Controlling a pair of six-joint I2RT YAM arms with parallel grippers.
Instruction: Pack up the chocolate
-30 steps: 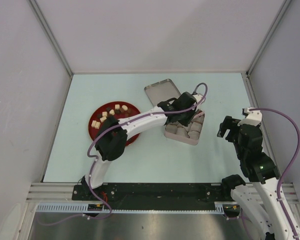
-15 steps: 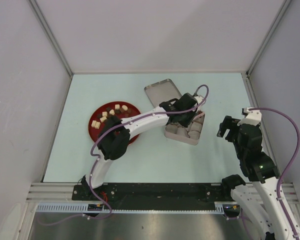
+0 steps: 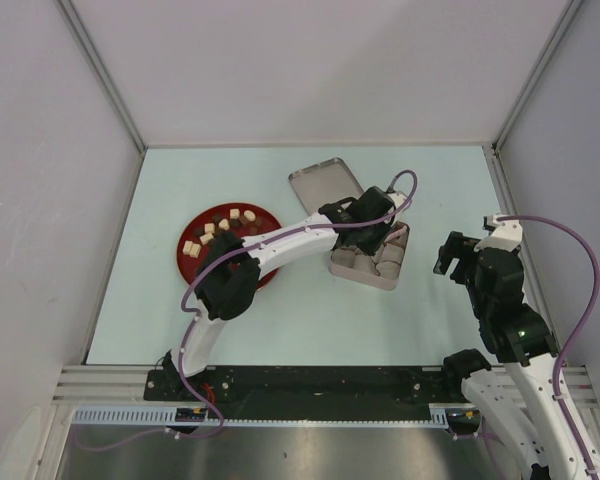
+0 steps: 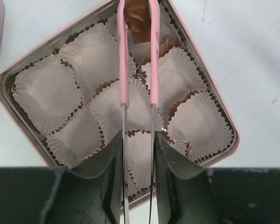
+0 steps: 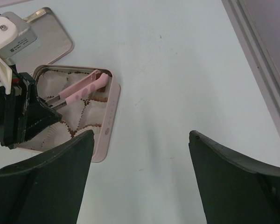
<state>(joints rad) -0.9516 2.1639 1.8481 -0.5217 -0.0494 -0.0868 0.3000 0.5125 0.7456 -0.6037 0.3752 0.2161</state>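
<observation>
Bare worktop [image 5: 177, 70] lies open right of the tin [image 5: 111, 121], beneath the right gripper [image 5: 141, 135], jaws spread wide. The lid [image 3: 325, 185] sits just behind the tin. The left gripper [image 4: 138, 140], jaws pinching the pink tweezers [image 4: 123, 70], holds a dark chocolate piece [image 4: 139, 21] at a corner of the tin, which is lined with paper cups [image 4: 46, 91]. More chocolates [image 3: 220, 228] lie on the red plate [image 3: 192, 262].

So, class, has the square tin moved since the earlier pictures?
No. The tin keeps its place beside the lid and the red plate.
</observation>
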